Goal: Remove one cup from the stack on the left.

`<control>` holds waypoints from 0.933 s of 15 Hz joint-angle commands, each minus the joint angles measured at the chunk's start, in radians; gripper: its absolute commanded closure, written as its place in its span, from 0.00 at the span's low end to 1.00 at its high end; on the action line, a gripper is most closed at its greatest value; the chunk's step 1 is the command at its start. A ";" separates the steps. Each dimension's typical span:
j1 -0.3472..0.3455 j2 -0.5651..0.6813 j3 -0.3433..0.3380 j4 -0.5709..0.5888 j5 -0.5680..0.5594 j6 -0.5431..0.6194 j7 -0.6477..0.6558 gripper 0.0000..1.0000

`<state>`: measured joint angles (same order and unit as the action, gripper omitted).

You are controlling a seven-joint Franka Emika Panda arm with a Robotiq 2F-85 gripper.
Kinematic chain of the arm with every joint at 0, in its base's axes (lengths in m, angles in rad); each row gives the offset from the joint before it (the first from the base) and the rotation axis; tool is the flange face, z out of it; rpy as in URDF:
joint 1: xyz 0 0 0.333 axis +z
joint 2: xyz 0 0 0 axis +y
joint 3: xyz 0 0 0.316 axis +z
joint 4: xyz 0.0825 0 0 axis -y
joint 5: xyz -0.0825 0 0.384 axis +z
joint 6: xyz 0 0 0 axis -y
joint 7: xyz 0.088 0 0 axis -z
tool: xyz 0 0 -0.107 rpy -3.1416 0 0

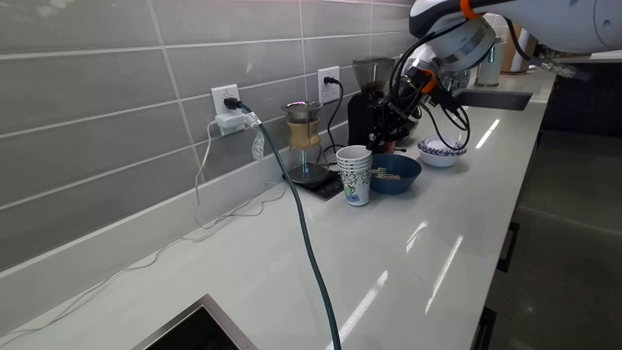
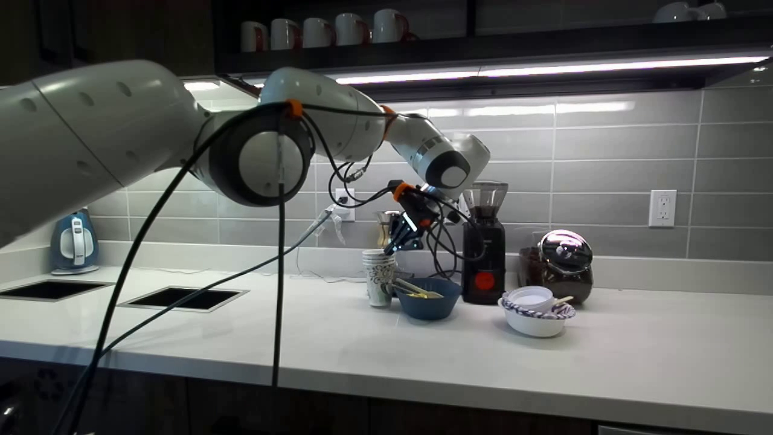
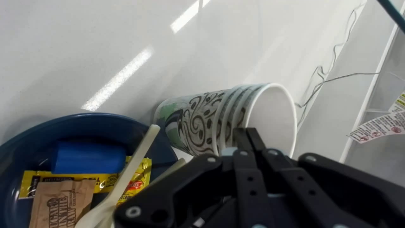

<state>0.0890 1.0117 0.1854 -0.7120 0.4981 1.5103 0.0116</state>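
Observation:
The stack (image 1: 356, 187) of white printed paper cups stands upright on the counter beside the blue bowl. It also shows in an exterior view (image 2: 379, 283) and lies across the middle of the wrist view (image 3: 197, 122). The top cup (image 3: 272, 115) is nested in it, its open mouth facing the wrist camera. My gripper (image 3: 247, 129) reaches the near rim with its fingers almost together. The rim runs into the thin gap between them, one fingertip outside the cup and one inside. In both exterior views the fingertips (image 1: 371, 146) (image 2: 388, 250) meet the stack's top edge.
The blue bowl (image 1: 403, 167) with utensils and packets touches or nearly touches the stack. A glass coffee maker (image 1: 305, 160) and a black grinder (image 2: 484, 257) stand behind. A white bowl (image 2: 534, 323) sits further along. A thick cable (image 1: 306, 233) crosses the counter.

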 commanded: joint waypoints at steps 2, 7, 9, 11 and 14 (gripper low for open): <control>0.000 -0.036 0.017 0.023 0.016 0.014 -0.014 0.99; -0.029 -0.041 0.066 0.018 0.054 -0.011 -0.102 0.99; -0.038 -0.039 0.099 0.016 0.070 -0.006 -0.210 0.99; -0.050 -0.041 0.116 0.006 0.084 -0.014 -0.263 0.99; -0.071 -0.033 0.148 -0.002 0.116 -0.026 -0.346 0.99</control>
<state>0.0504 0.9756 0.2818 -0.7039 0.5629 1.5132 -0.2297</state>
